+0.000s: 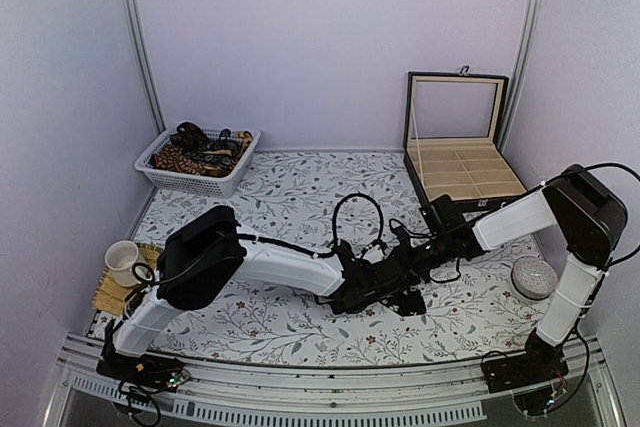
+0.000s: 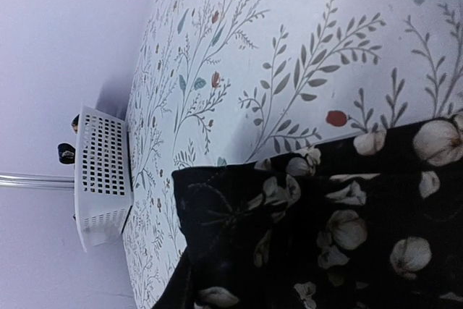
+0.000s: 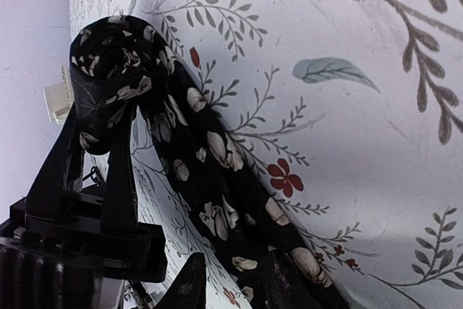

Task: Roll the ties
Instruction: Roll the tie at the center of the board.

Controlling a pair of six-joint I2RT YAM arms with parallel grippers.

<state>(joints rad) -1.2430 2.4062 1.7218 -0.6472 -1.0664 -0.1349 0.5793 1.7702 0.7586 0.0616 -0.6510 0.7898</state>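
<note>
Tie [image 3: 217, 186]: black floral, mid-table, part rolled.
Roll [image 3: 108, 63]: at 10 o'clock from the R jaws.
Axis: tail runs 10→4 o'clock, into the R jaws.
L gripper [image 3: 98, 124]: closed, pinching the roll.
R gripper [image 3: 239, 284]: fingers astride the tail; can't tell if clamped.
Nearer arm: L, on the roll.

I'm working this rig remotely, and it looks like a robotics lab test cell, not a home. Plain pale lilac wall panels [image 1: 330, 37] sit between bare aluminium posts [image 1: 138, 37]. White-and-black robot arms [image 1: 280, 265] are bolted to a slotted aluminium rail [image 1: 330, 392]. The floral-print tablecloth [image 1: 290, 197] carries staged props: a white plastic mesh basket [image 1: 190, 183] of patterned fabric ties [image 1: 200, 157] and a black hinged case with beige compartments [image 1: 462, 172].
</note>
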